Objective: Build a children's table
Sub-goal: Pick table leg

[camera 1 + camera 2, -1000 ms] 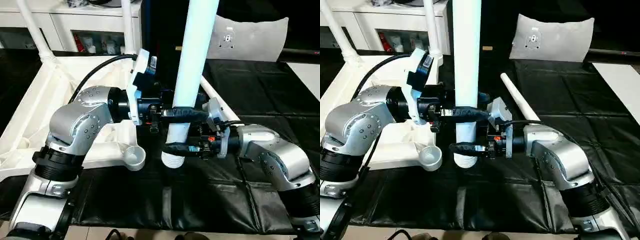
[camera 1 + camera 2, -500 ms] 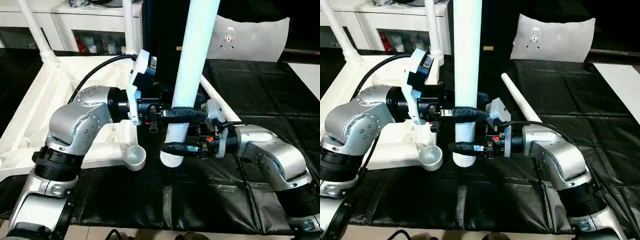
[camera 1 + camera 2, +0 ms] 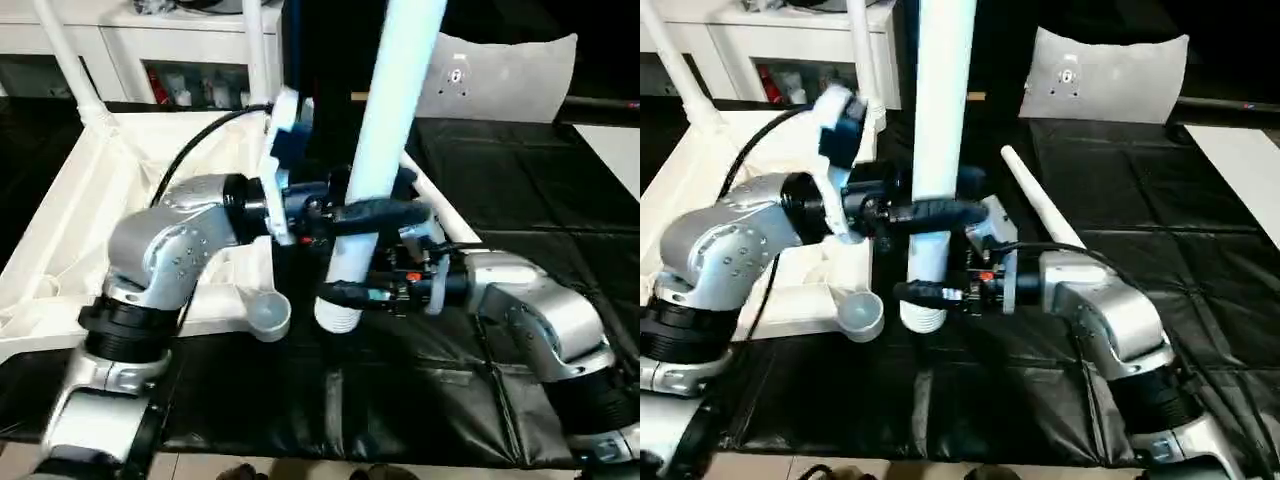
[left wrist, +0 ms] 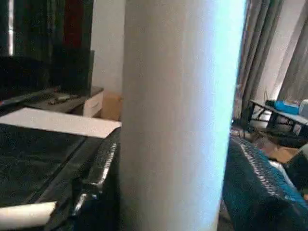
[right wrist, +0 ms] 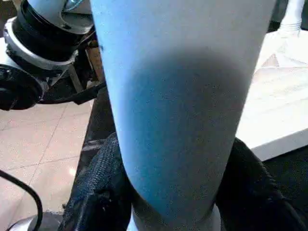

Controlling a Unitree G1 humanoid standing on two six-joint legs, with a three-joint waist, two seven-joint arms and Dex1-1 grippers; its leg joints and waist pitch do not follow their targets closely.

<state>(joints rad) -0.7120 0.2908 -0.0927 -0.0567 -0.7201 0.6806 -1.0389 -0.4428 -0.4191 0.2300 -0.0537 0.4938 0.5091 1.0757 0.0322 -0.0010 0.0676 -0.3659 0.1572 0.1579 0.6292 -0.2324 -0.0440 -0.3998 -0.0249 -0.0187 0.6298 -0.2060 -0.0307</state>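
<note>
Upturned white table top (image 3: 60, 210) left of the upright table leg (image 3: 935, 150), whose threaded end hangs beside an empty corner socket (image 3: 859, 315); left gripper (image 3: 385, 212) and right gripper (image 3: 350, 293) fingers both clasp the leg

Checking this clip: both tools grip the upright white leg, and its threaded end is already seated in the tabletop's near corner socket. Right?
Not quite. Both the left tool and the right tool do grip the upright white leg, but its threaded end hangs beside the near corner socket, not in it. The right eye view shows the socket open.
</note>
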